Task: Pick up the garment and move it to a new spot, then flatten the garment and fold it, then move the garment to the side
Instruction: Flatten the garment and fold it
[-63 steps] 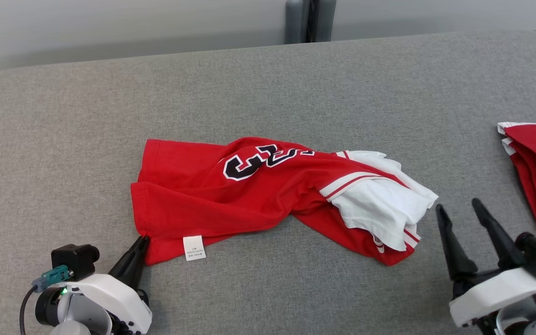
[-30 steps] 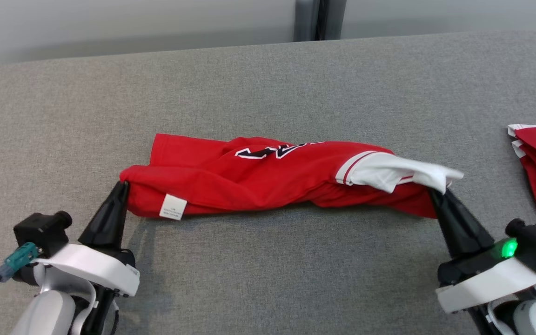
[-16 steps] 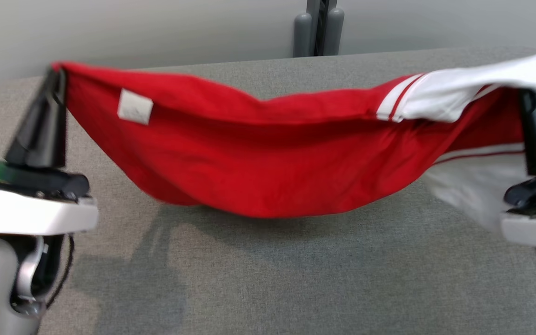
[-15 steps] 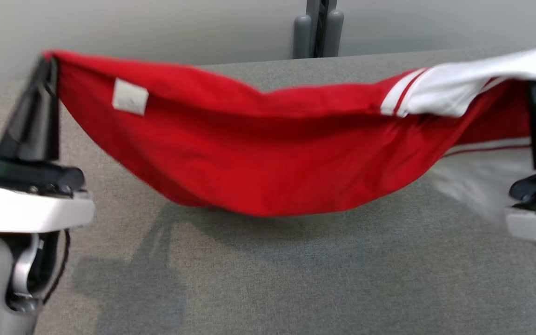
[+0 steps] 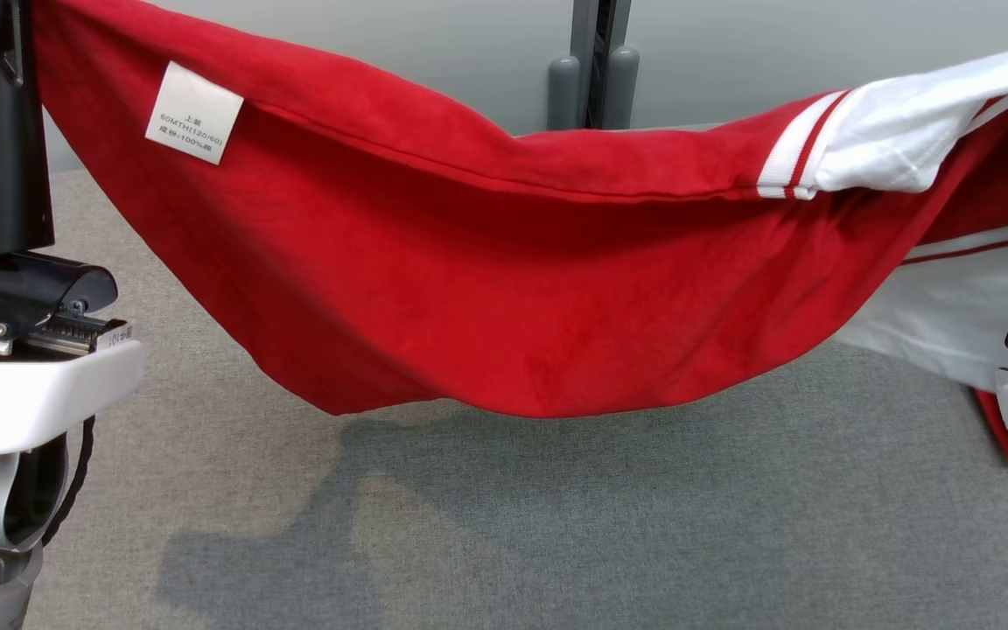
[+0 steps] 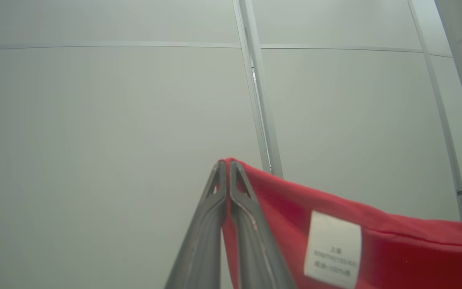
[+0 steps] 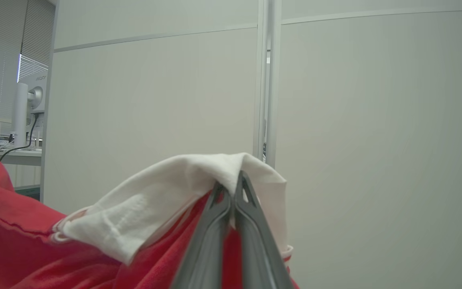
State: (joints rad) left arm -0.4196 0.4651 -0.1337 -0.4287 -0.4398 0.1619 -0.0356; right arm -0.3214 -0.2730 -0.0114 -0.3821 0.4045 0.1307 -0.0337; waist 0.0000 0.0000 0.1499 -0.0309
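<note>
Red garment (image 5: 504,332): we hold it in the air, slung between both grippers and sagging above the grey surface (image 5: 556,542).
Left gripper (image 6: 226,164): pressed together on the red hem corner.
Right gripper (image 7: 235,181): pinching the white sleeve end.
Done: the pick-up, we judge.
Left to do: set down elsewhere, flatten, fold, move aside.
Count: two garments, two grippers, one white label (image 5: 193,112).

Grey fabric surface (image 5: 556,525), pale wall panels (image 6: 94,120), monitor (image 7: 37,86) on desk (image 7: 22,152)

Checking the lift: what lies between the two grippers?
The red garment sags between left gripper and right gripper, each shut on one end; seen in head view.
</note>
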